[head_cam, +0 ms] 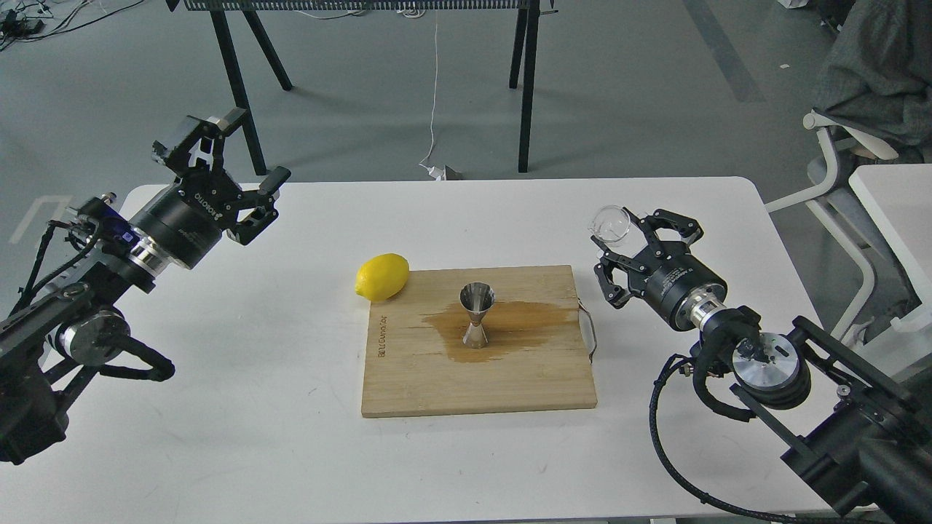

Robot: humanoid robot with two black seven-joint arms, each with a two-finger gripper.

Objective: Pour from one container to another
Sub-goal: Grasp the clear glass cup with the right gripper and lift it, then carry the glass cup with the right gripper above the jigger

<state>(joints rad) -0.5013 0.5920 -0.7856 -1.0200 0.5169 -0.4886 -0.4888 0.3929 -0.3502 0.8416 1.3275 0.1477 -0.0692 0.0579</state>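
A small clear glass cup (610, 224) hangs in the air just right of the board's far right corner, tipped a little, with my right gripper (623, 239) shut on it. The cup looks empty. A shiny steel jigger (476, 314) stands upright in the middle of a bamboo cutting board (437, 386), in a brown wet stain (524, 324). The cup is to the right of the jigger and higher than it. Over the table's far left corner, my left gripper (250, 151) is open and holds nothing.
A yellow lemon (381, 276) lies on the white table (218, 422), touching the board's far left corner. The board has a metal handle (588, 331) on its right edge. A chair and a second table stand off to the right.
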